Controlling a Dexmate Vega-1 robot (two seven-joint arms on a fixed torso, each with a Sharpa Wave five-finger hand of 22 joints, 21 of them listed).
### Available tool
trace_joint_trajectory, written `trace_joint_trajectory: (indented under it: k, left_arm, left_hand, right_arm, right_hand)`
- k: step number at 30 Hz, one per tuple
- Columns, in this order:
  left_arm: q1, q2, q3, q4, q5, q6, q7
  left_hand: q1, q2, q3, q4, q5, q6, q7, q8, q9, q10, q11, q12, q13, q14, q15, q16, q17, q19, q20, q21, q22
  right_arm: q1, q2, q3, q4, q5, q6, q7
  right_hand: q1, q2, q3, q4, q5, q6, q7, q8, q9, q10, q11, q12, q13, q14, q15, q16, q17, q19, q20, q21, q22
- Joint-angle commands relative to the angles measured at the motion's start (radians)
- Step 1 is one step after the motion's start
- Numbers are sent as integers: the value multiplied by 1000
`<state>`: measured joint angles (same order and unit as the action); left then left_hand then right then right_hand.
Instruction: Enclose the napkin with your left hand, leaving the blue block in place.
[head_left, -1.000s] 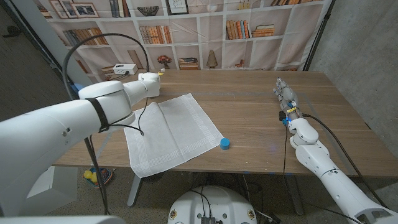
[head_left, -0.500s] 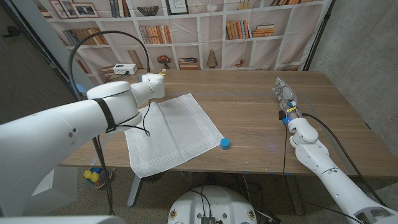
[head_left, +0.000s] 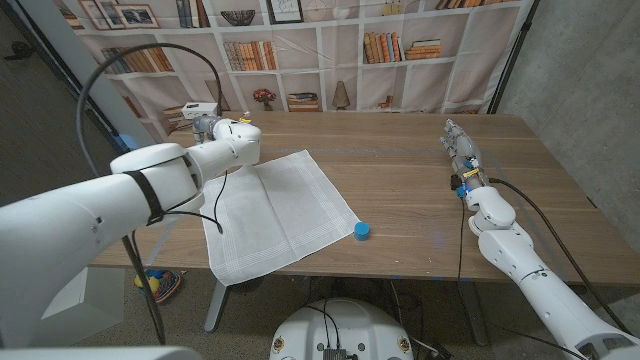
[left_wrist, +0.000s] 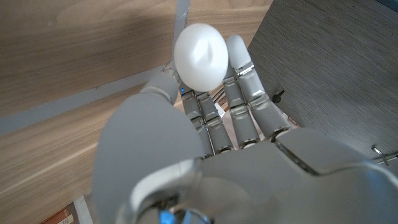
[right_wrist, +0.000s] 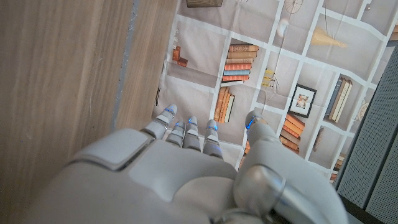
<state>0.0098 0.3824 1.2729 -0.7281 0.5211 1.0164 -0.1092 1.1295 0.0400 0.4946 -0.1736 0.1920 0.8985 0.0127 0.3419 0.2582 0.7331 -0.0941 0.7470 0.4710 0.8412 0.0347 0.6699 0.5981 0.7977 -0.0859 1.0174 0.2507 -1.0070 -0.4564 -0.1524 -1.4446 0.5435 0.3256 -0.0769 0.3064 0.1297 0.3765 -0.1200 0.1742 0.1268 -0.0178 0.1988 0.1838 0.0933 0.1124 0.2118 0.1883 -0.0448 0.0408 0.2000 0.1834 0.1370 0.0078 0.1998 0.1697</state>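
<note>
white napkin (head_left: 277, 211) lies spread flat on the wooden table (head_left: 410, 190), left of centre, turned like a diamond, its near corner at the table's near edge. small blue block (head_left: 362, 231) sits on bare wood just beside the napkin's right corner, not on the cloth.

left hand (head_left: 207, 125) is at the far left of the table, beyond the napkin's far-left edge, close to the table's left rim. its wrist view shows the fingers (left_wrist: 245, 93) straight and lying side by side, thumb alongside, a white round object held between thumb and fingers; the dark door and the bookshelf backdrop are visible beyond them. not touching the napkin as far as the head view shows.

right hand (head_left: 457, 146) is well to the right, far from napkin and block, fingers extended toward the far edge, holding nothing (it looks to be turned on its edge, contact with the wood unclear).

bookshelf backdrop (head_left: 330, 50) behind the table.
</note>
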Motion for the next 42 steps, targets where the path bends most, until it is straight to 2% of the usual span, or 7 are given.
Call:
trace_joint_trajectory:
  k: [1,6,11,15,24,33,42]
  left_arm:
    - [118,185,-123,-571,104,0,-43]
    - [180,227,-198,-665,123,-82,-45]
    - [215,241,-235,-724,168,-114,-90]
    - [241,273,-256,-813,206,-142,-168]
    - [324,317,-313,-960,311,-177,-271]
    - [411,337,-380,-1072,392,-226,-352]
    - [492,339,-438,-1153,455,-285,-422]
  left_hand:
    - [130,114,2,5,7,12,1,6,4,7,1,7,8,153,-262,10,8,-12,-88,13,0]
    - [132,112,3,4,7,18,3,7,6,13,4,10,17,156,-263,10,14,-12,-94,25,-1]
    - [134,110,3,4,7,20,3,6,7,13,2,10,24,159,-262,10,19,-14,-95,34,-3]
    - [134,109,4,4,8,19,1,5,7,12,2,10,28,157,-262,8,22,-17,-95,40,-4]
    - [135,108,5,5,8,20,1,3,9,11,2,10,39,158,-262,6,29,-21,-96,54,-7]
    - [135,106,7,6,8,23,0,2,11,18,4,11,48,163,-262,5,36,-24,-98,68,-11]
    - [133,105,8,7,9,23,-1,-1,13,19,-2,8,55,163,-262,1,42,-29,-97,82,-15]
  right_arm:
    - [-41,-16,12,-57,-6,3,-23]
    - [-78,-28,24,-103,-14,5,-49]
    - [-101,-34,30,-131,-18,6,-65]
    - [-125,-37,36,-156,-19,13,-77]
    - [-179,-44,50,-202,-21,28,-98]
    - [-234,-78,75,-274,-40,30,-118]
    - [-270,-113,106,-340,-51,5,-141]
  right_hand:
    - [-3,2,-2,-3,3,11,-1,-1,3,9,2,1,5,7,3,0,5,9,2,0,5]
    - [-3,1,-3,-3,3,12,-2,-1,3,11,2,0,5,8,2,-1,5,9,2,0,5]
    - [-3,1,-3,-3,3,12,-2,-2,3,12,2,0,5,8,1,-1,5,9,3,-1,5]
    - [-3,1,-4,-3,3,12,-2,-2,3,12,2,0,5,7,3,-1,5,9,3,-1,5]
    - [-5,1,-5,-2,3,14,-2,-2,3,12,1,-1,5,8,2,-1,5,10,2,-1,4]
    - [-6,0,-7,-2,3,15,-4,-2,3,13,1,-1,5,9,1,-1,5,11,2,0,4]
    - [-12,-3,-12,1,2,17,-6,-2,3,15,-1,-2,5,14,0,1,6,14,2,0,4]
